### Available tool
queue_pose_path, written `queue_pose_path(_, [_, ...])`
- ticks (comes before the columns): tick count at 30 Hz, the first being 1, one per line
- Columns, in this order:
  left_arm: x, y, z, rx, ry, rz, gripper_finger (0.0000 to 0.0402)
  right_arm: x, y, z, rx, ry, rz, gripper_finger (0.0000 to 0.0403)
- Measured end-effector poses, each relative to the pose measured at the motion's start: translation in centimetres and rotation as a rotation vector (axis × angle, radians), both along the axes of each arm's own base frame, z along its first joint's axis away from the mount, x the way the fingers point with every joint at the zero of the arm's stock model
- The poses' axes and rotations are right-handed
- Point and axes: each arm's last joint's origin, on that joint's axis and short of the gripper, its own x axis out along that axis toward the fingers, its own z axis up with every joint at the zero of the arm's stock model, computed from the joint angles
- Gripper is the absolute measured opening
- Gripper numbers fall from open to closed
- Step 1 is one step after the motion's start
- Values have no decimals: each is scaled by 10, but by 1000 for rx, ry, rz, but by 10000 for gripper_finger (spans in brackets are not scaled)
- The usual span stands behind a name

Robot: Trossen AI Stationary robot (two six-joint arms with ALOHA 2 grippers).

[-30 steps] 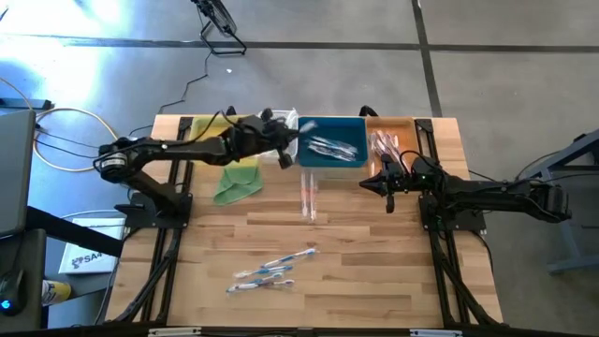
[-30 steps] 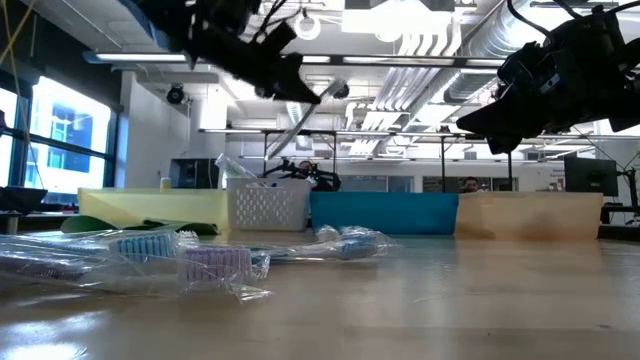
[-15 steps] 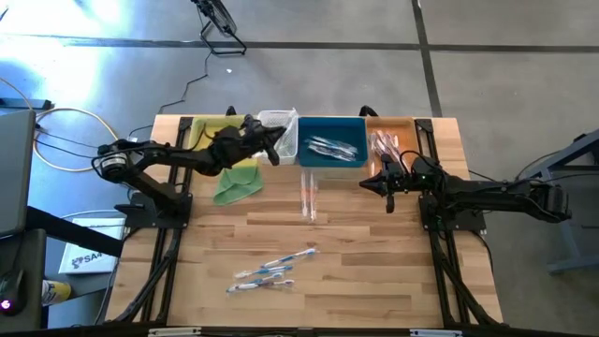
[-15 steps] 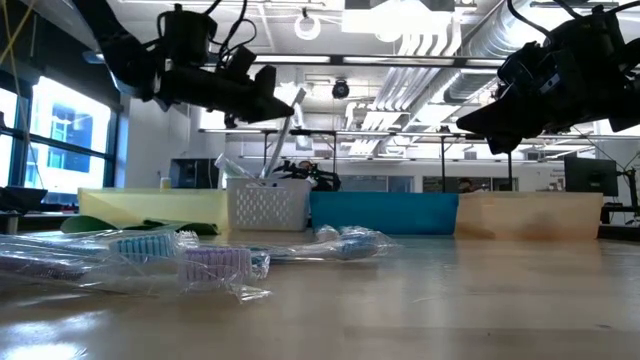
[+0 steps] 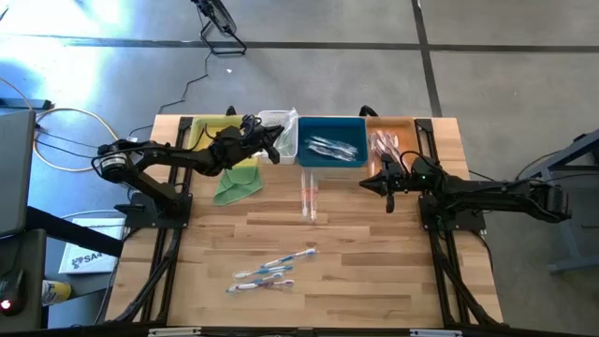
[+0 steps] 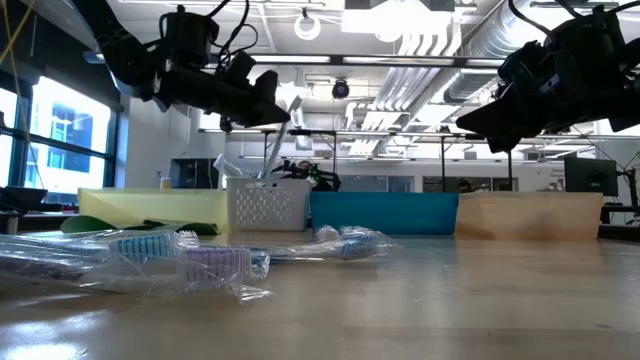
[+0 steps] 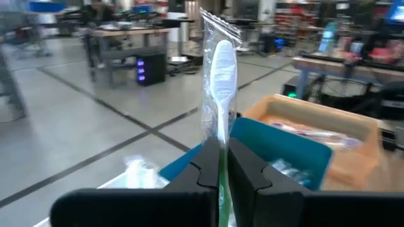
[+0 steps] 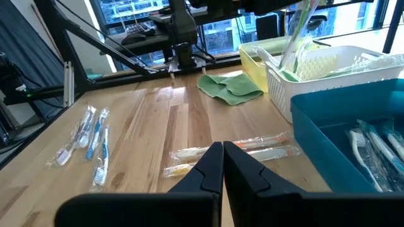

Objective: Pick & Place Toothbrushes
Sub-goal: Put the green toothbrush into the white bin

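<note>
Fingers (image 7: 208, 165) of the left gripper (image 5: 271, 150) are clamped on a wrapped toothbrush (image 7: 219, 82) with a green handle, its white head standing above them over the white basket (image 5: 281, 134) at the worktop's far edge. Right gripper (image 5: 388, 199) hangs closed and empty near the blue bin (image 5: 332, 164).

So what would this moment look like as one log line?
left gripper: shut on green wrapped toothbrush | position: above white basket | right gripper: shut, idle beside blue bin

Closed right gripper (image 8: 223, 165), orange toothbrushes (image 8: 230, 151), blue toothbrushes (image 8: 85, 137), green cloth (image 8: 230, 87), white basket (image 8: 328, 69), blue bin (image 8: 328, 116)
</note>
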Motion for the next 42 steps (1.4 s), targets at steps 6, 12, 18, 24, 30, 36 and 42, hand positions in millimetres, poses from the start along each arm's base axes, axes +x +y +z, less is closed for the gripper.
queue_pose_path(6, [-1, 1, 4, -30, -72, 28, 6, 0, 0, 0, -10, 0, 1, 4])
queue_pose_path(12, [1, 1, 8, -16, -96, 13, 6, 0, 0, 3, -26, -28, -5, 4])
queue_pose_path(18, [22, 11, 2, -15, -69, 13, 6, 0, 0, 3, -25, -27, -6, 4])
queue_pose_path(24, [37, 28, -24, -94, -26, 32, 6, 0, 0, 2, -20, -19, -10, 4])
queue_pose_path(30, [39, 33, -39, -160, -27, 96, 6, 0, 0, 1, -38, -12, -7, 4])
queue_pose_path(36, [37, 35, -45, -194, -3, 189, 7, 0, -1, 1, -40, -11, -16, 4])
queue_pose_path(42, [37, 35, -51, -214, 55, 200, 34, 0, -1, 1, -40, -10, -18, 4])
